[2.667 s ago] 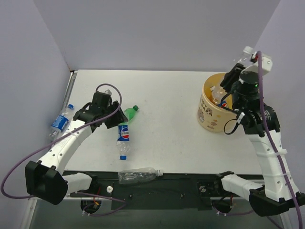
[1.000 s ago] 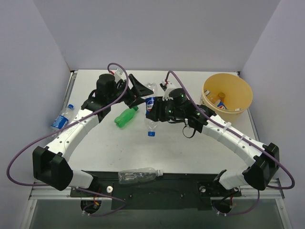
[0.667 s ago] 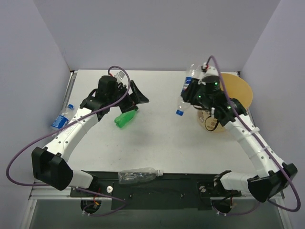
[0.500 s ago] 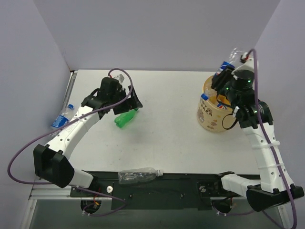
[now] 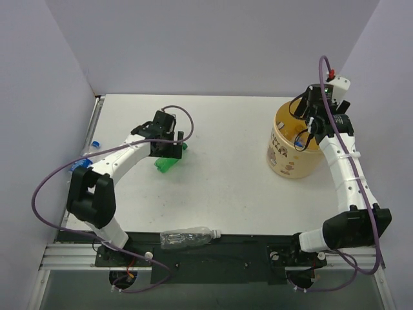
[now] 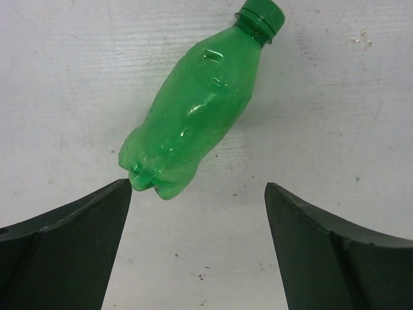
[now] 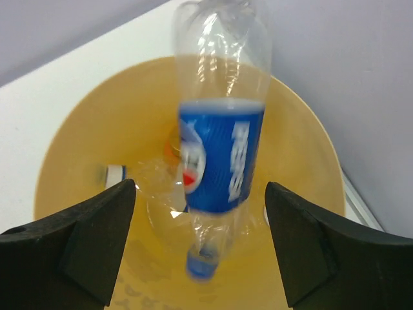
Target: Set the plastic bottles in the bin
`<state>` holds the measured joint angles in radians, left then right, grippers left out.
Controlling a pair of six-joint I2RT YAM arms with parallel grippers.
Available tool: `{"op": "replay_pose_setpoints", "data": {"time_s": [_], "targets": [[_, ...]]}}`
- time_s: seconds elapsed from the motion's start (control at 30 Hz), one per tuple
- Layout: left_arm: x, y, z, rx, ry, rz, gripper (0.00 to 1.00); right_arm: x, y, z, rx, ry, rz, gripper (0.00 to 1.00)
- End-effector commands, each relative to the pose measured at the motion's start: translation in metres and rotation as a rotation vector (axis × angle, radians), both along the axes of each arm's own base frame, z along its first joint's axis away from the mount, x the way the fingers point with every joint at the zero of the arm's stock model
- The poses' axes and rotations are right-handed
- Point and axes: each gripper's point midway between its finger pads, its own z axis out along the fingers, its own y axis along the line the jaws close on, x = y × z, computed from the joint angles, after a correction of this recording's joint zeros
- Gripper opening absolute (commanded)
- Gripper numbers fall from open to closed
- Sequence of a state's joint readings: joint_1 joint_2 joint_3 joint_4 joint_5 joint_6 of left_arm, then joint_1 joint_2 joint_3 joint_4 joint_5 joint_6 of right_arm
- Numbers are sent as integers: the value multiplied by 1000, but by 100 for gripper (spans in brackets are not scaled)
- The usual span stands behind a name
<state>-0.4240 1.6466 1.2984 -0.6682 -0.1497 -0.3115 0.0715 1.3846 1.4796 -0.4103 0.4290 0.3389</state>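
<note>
Swung across from mid-surface, the right arm now reaches over the bin [image 5: 284, 165] at 3 o'clock. The right fingers [image 7: 77, 245] stand apart; a blue-labelled bottle [image 7: 222, 165] falls cap-down between them toward bottles already inside. The left fingers [image 6: 64, 252] spread wide at the green bottle [image 6: 193, 110], 9 o'clock of centre. Still out: clear bottle [image 5: 187, 237] at 6, another labelled bottle [image 5: 77, 168] at the 9 o'clock edge.

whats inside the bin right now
A Pepsi bottle, blurred, points cap down into the bin, above a clear bottle and something orange. It covers much of the bin's floor.
</note>
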Motion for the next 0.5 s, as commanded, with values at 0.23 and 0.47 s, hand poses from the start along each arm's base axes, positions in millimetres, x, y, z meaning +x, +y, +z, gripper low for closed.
{"op": "replay_pose_setpoints", "data": {"time_s": [0.23,0.47], "targets": [[29,6,-33,144,35,-12,92,-39,2,44,41,-116,12,82],[41,5,-54,173,50,-19,90,-70,15,40,102,-136,70,82]]}}
